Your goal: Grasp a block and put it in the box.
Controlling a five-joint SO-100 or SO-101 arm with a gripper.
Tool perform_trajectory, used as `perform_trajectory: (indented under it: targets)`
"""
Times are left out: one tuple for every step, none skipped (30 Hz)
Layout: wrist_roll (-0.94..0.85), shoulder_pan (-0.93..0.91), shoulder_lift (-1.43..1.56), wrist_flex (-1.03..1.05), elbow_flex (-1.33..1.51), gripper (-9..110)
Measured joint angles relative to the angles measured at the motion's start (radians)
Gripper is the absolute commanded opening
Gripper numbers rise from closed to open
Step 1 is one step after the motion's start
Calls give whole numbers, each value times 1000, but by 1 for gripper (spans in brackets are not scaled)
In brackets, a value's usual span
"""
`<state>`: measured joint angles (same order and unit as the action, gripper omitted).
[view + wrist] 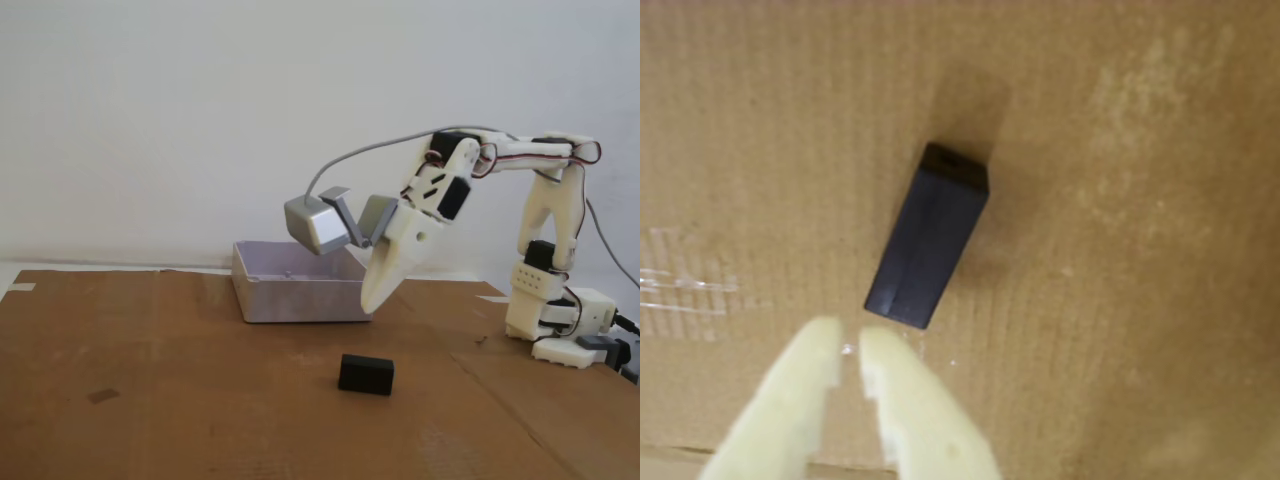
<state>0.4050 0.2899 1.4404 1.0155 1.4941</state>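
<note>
In the fixed view, the block (366,374) lies nearest the camera, resting flat on the cardboard-covered tabletop (180,400), clear of every other item. Above and slightly behind it, the gripper (371,300) hangs tip-down in the air, apart from the block. In the wrist view, the fingers (790,400) appear at the lower edge, nearly closed, with only a narrow gap between their tips, and holding nothing. The block (930,240) sits just beyond the tips, its long axis running diagonally across that view.

Hazards from this position:
- The gap between the fingers looks narrower than the block. Descending without spreading them would probably press a tip onto the block's top or shove it along the cardboard.
- The block lies at an angle to the fingers. A closure across its long axis or on a corner could twist it out of the grip.
- The grey camera module (318,224) projects from the wrist toward the box side and could strike the box wall during transfer if the carry is low.

Farther back, the box (296,290) stands on the tabletop behind the gripper, well apart from the block. Its visible interior wall shows no contents; the floor is hidden by the near wall, so its contents cannot be confirmed.
</note>
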Motion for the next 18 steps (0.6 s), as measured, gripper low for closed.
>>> perform_trajectory:
  targets:
    - [0,0,-5,0,0,0]
    - [0,0,-11,0,0,0]
    - [0,0,-18,0,0,0]
    - [0,0,-29,0,0,1]
    - [0,0,-40,0,0,1]
    - [0,0,-52,0,0,4]
    - [0,0,-61,0,0,7]
    - [0,0,-71,0,0,11]
    - [0,0,-80,0,0,16]
    - [0,0,-87,0,0,19]
    - [0,0,-95,0,0,22]
    - [0,0,-103,0,0,24]
    - [0,0,-107,0,0,25]
    - [0,0,-112,0,0,26]
    - [0,0,-117,0,0,26]
    - [0,0,-118,0,0,26]
    - [0,0,-121,0,0,26]
    - [0,0,-123,0,0,26]
